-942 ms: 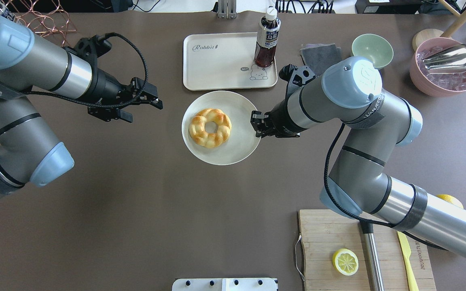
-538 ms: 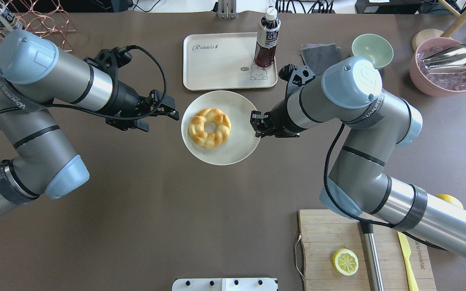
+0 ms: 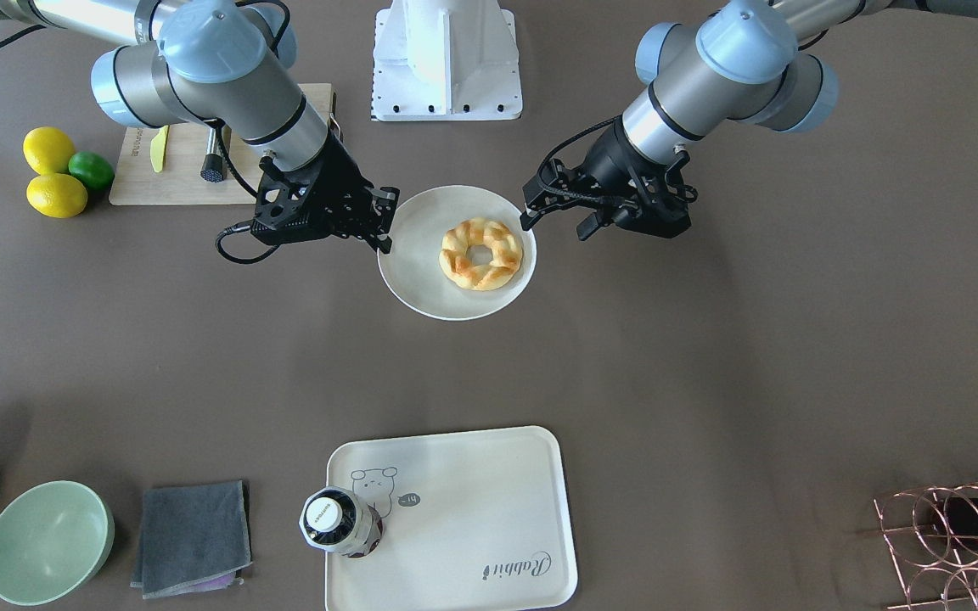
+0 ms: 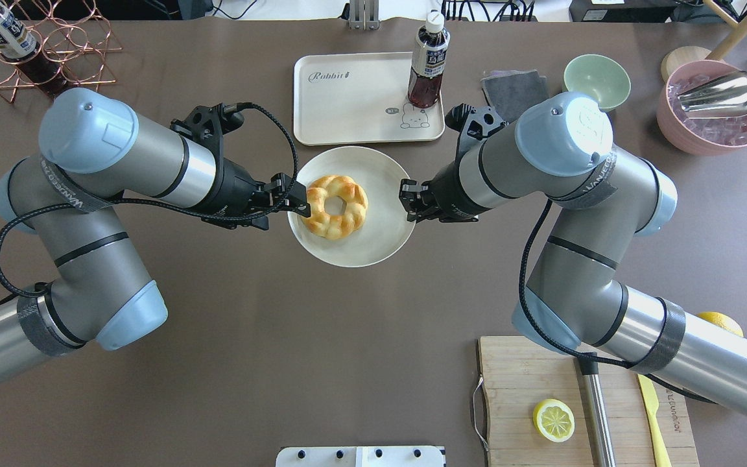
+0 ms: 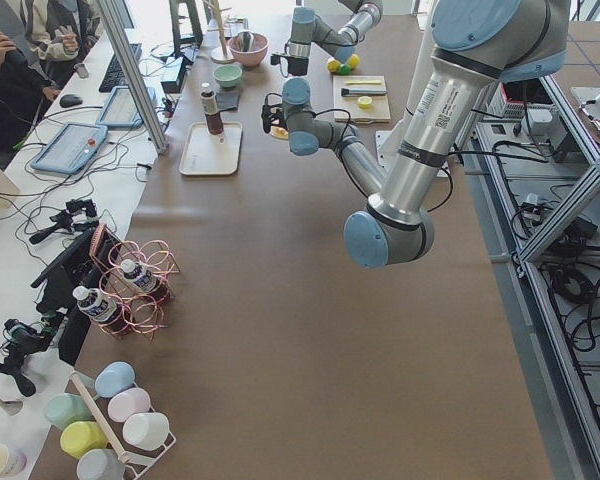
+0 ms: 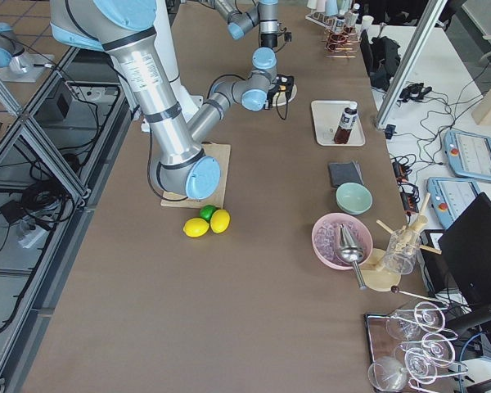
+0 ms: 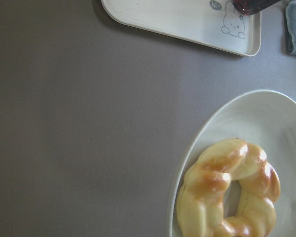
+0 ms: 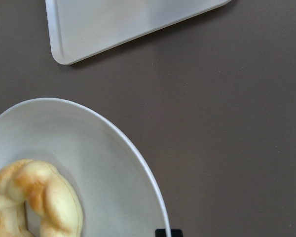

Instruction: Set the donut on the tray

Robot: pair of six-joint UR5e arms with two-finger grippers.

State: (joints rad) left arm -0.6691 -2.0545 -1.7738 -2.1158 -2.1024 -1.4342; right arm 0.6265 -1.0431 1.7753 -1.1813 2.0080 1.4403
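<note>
Golden and braided, the donut (image 4: 336, 206) lies flat on a round plate (image 4: 373, 253) held above the middle of the table (image 4: 231, 363), nearer the plate's left rim than its right. It is not on the tray (image 4: 354, 104), which sits apart from the plate toward the far edge, with a strip of table between them. A bottle (image 4: 427, 61) stands upright at the tray's right edge, beside the bear drawing.

The left gripper (image 3: 555, 227) is high above the table at the plate's left side, its jaws spread wide with nothing between them. One fingertip (image 4: 305, 209) reaches over the left rim just beside the donut; it does not touch the donut. The other finger hangs over the table outside the plate.

The right gripper (image 4: 408, 202) is at the plate's right rim, apart from the donut. Its jaws are nearly closed, pinching the rim.

A grey cloth (image 4: 514, 91) and a green bowl (image 4: 597, 81) lie right of the tray along the far edge. A cutting board (image 4: 529, 376) with a lemon slice (image 4: 554, 419) is at the near edge toward the right corner.
</note>
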